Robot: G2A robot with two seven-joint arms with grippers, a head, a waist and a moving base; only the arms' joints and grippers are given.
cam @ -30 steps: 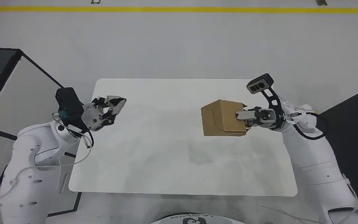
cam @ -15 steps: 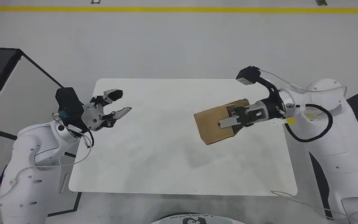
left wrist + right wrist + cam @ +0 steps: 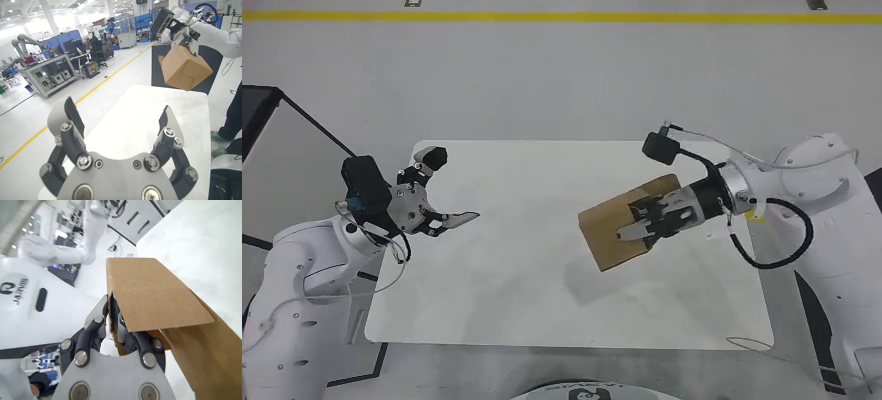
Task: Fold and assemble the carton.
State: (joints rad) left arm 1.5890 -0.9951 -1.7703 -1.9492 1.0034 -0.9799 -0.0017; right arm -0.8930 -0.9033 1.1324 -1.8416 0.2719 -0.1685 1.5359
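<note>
Bright, even light from above. Rows of white ceiling lamps (image 3: 10,11) run down the hall, and the far wall glares white. The brown cardboard carton (image 3: 617,235) throws a soft, faint shadow onto the matte white table (image 3: 542,300). In the wrist views, straight lines bow near the edges.

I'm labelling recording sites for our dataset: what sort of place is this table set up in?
Probably a factory-style robotics lab or workshop hall: a yellow floor line, blue storage racks with bins, and metal-framed equipment cells with another robot arm stand beyond the table.
</note>
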